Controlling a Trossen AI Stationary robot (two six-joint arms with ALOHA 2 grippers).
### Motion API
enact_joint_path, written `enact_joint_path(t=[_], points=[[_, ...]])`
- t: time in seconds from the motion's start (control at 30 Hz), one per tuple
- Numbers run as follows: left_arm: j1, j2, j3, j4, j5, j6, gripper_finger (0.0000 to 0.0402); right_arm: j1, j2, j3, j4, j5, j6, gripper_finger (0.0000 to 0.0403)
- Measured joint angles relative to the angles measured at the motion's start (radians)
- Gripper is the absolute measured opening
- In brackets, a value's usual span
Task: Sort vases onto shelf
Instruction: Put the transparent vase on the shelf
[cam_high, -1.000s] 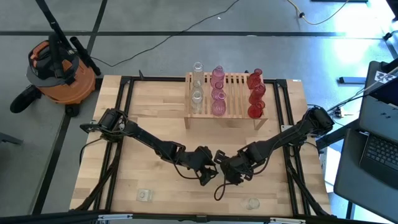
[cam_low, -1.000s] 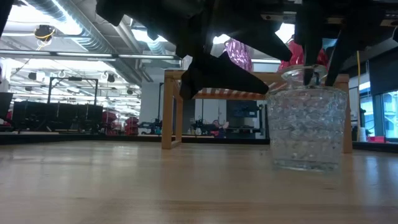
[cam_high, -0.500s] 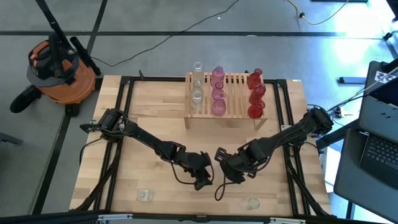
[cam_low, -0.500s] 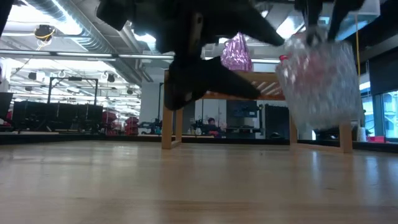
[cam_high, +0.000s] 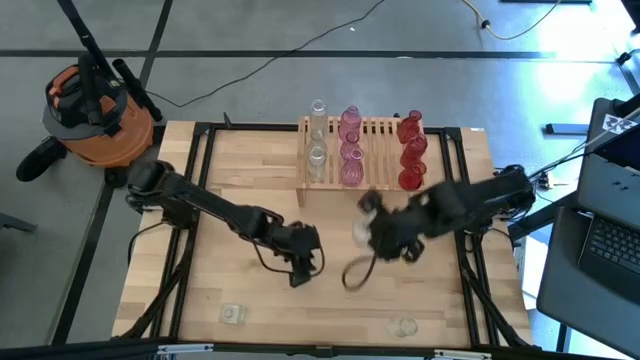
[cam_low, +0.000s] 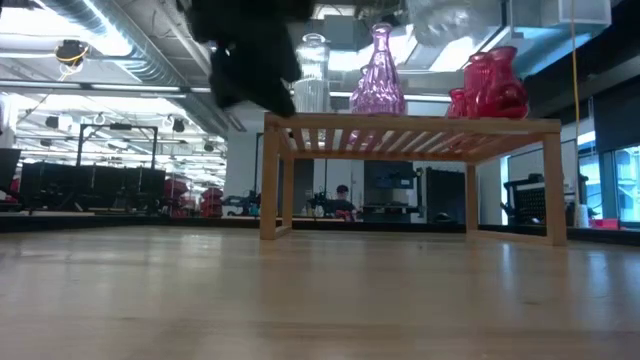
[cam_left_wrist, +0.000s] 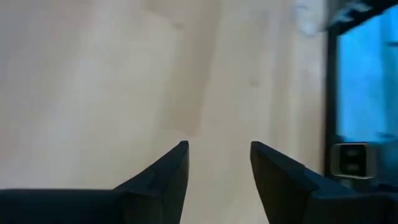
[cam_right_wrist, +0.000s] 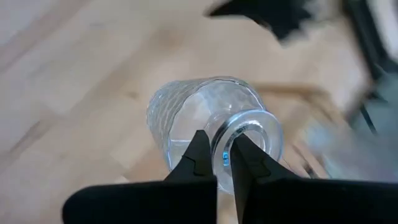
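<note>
The right gripper (cam_right_wrist: 222, 158) was raised above the table (cam_high: 240, 180), in front of the shelf (cam_high: 366, 160). Its fingers (cam_right_wrist: 199, 155) were closed on the rim of a clear textured vase (cam_right_wrist: 199, 121), one finger inside the mouth and one outside. In the high view this vase (cam_high: 362, 228) appeared as a blurred pale shape at the end of the right arm, near the front edge of the shelf and clear of the table surface.

The left gripper (cam_high: 300, 270) was positioned over the middle of the table, well apart from the shelf. Its fingers (cam_left_wrist: 165, 177) stood partly open with a visible gap between them and held nothing; only bare table showed between them.

The shelf stood at the far centre of the table. Two clear vases (cam_high: 317, 155) occupied its left column, pink vases (cam_high: 350, 150) the middle column, and red vases (cam_high: 410, 150) the right column. In the low view, a clear bottle (cam_low: 312, 75), a pink vase (cam_low: 378, 80) and red vases (cam_low: 490, 85) stood upright on the slats.

Two further clear vases remained on the near part of the table: one at the near left (cam_high: 232, 314) and one at the near right (cam_high: 404, 326).
</note>
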Motion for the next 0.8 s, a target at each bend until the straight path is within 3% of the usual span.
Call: enact_joint_path(t=[0.17, 0.33, 0.53, 0.67, 0.8], points=[[-0.001, -0.106, 0.0, -0.158, -0.169, 0.094, 0.0158, -0.12, -0.004, 0.193, -0.08, 0.096, 0.046, 0.0], [-0.002, -0.166, 0.0, -0.218, -0.284, 0.18, 0.0158, -0.285, -0.003, 0.292, -0.079, 0.141, -0.034, 0.0], [-0.004, -0.176, 0.0, -0.243, -0.3, 0.199, 0.0158, -0.465, 0.002, 0.3, -0.08, 0.251, -0.147, 0.0], [-0.008, -0.176, 0.0, -0.295, -0.3, 0.176, 0.0158, -0.545, 0.002, 0.301, -0.08, 0.197, -0.159, 0.0], [-0.008, -0.176, 0.0, -0.346, -0.305, 0.129, 0.0158, -0.546, 0.002, 0.301, -0.079, 0.161, -0.159, 0.0]])
